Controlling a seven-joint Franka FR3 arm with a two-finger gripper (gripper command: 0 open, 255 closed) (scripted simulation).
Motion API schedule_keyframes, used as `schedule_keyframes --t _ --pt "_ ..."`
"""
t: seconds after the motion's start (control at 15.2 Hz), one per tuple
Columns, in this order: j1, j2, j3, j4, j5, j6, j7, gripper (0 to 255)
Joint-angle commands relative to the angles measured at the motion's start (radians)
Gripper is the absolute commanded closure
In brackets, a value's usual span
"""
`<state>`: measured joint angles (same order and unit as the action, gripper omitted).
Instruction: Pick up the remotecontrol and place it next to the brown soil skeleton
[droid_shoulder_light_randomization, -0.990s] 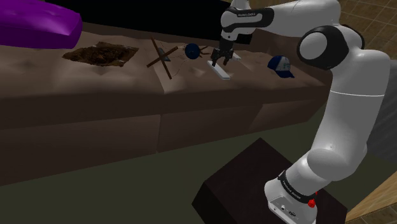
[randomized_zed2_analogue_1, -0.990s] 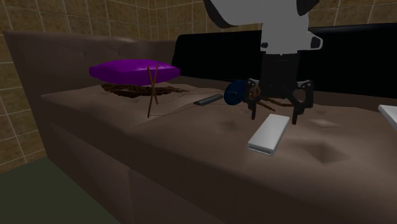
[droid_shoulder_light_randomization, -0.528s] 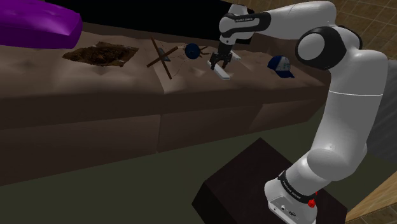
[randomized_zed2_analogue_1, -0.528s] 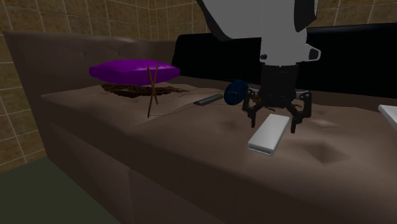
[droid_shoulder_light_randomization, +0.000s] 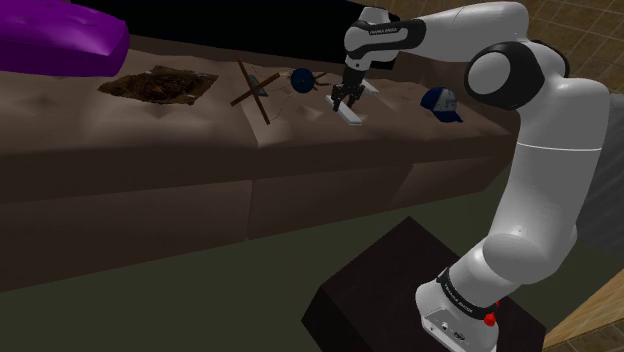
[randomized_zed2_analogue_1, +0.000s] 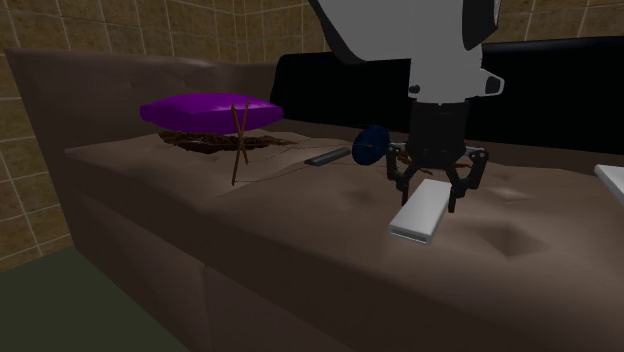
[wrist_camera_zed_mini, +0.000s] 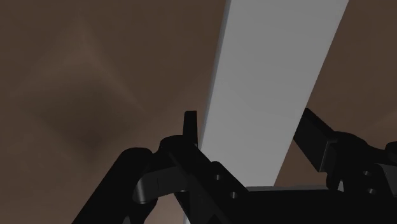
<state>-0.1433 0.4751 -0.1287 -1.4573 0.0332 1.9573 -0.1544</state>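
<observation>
Remotecontrol (wrist_camera_zed_mini: 273, 76), drawn as a plain pale grey slab, is lying flat on the brown sofa (droid_shoulder_light_randomization: 150, 150) seat. It is sitting right between the black fingers (wrist_camera_zed_mini: 189, 124) of the end effector (wrist_camera_zed_mini: 249, 118). The end effector is standing spread, straddling the slab's narrow width. One finger is sitting at the slab's edge and the other just off the opposite edge, so I'm not reading a firm pinch.

In the second exterior view the end effector (randomized_zed2_analogue_1: 432, 195) is hanging straight down over the far end of the remotecontrol (randomized_zed2_analogue_1: 425, 208), fingertips down at seat level.

In the shoulder view, front to back:
- The dark box stand (droid_shoulder_light_randomization: 400, 290) is sitting on the floor in front of the sofa.
- The white arm (droid_shoulder_light_randomization: 540, 150) is reaching up and over to the seat.
- A blue cap (droid_shoulder_light_randomization: 440, 103) is lying on that view's right of the end effector (droid_shoulder_light_randomization: 347, 100).
- A dark blue round object (droid_shoulder_light_randomization: 302, 79) is sitting just to the left.
- Crossed brown sticks (droid_shoulder_light_randomization: 252, 92) are standing further left.
- The brown soil patch (droid_shoulder_light_randomization: 158, 84) is lying beyond them, well apart from the remotecontrol (droid_shoulder_light_randomization: 351, 114).
- A purple cushion (droid_shoulder_light_randomization: 55, 40) is sitting at the far left corner.
- A black area (randomized_zed2_analogue_1: 340, 90) is showing behind the sofa back.
</observation>
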Motion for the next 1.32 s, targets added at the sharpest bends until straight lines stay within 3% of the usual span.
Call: schedule_keyframes --t 0.0,0.33,1.25 --pt "0.000 0.000 0.000 0.000 0.000 0.000 0.000 255" --pt "0.000 0.001 0.000 0.000 0.000 0.000 0.000 255" --pt "-0.004 -0.016 -0.002 0.163 -0.003 -0.180 -0.001 255"
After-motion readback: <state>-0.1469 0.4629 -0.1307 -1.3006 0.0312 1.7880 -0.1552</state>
